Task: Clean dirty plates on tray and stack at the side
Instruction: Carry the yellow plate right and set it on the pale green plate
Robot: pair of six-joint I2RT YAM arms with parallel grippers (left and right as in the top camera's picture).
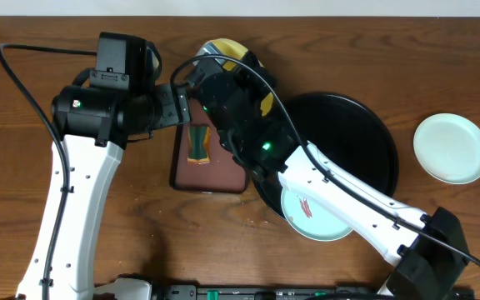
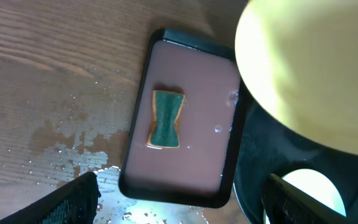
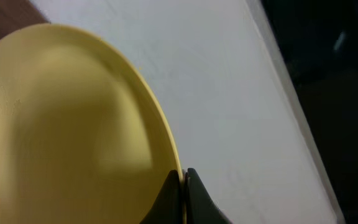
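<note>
Cleaning step: right tool (image 3: 183, 177) pinches yellow plate (image 3: 67, 124) by its rim; left tool (image 2: 185, 205), wide, should next grasp sponge (image 2: 165, 119).

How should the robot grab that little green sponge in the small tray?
Probably best to grip the green sponge at its pinched middle, coming straight down from above. It lies flat in the small tray, so only its side edges can be squeezed, and the waist is narrowest. The left tool is open over the tray, its fingers spread across that waist's direction.
</note>
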